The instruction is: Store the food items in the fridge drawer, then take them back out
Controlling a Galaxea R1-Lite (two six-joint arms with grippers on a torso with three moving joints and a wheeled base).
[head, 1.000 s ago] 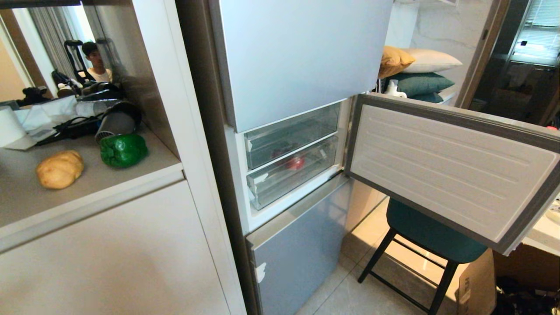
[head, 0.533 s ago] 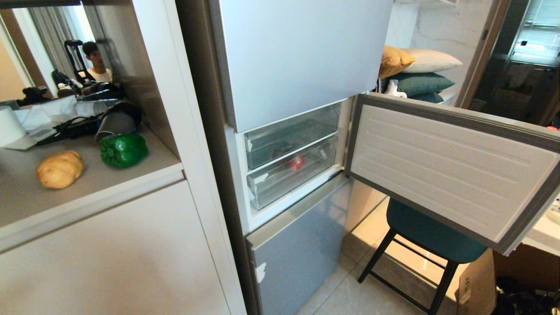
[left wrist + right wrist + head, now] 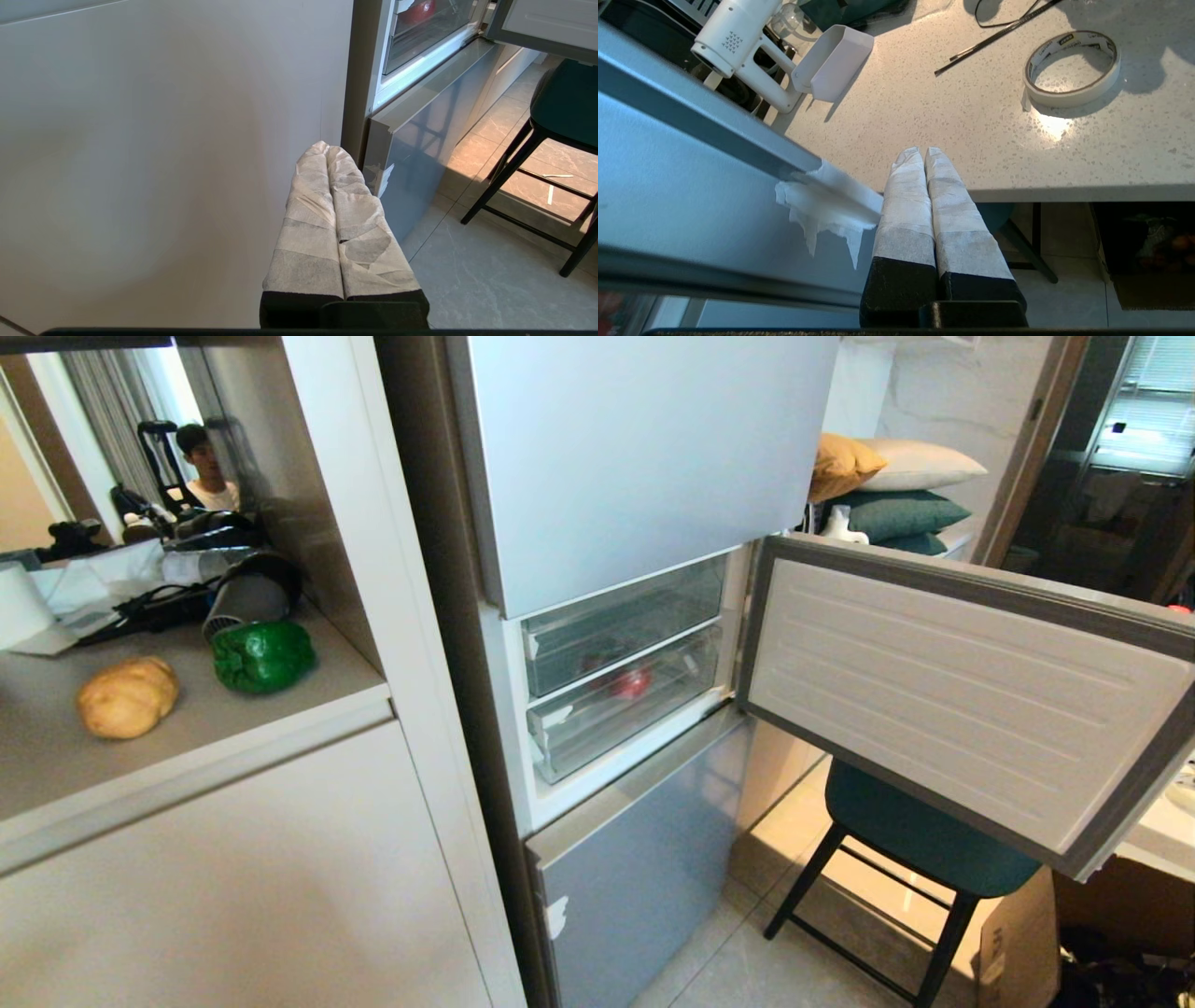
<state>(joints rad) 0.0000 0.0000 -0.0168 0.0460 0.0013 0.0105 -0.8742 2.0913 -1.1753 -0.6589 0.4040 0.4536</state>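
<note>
Right wrist view: my right hand (image 3: 919, 154) is pressed together, empty, beside the fridge door's edge (image 3: 738, 140). My left hand (image 3: 326, 148) is together too, holding nothing.

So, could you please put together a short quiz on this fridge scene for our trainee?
1. True or false: the potato lies inside a drawer.
2. Which is nearer the fridge: potato or pepper?
3. The right tool is: A) open B) shut, empty C) shut on tape.

Key: 1 false, it lies on the counter; 2 pepper; 3 B.
</note>
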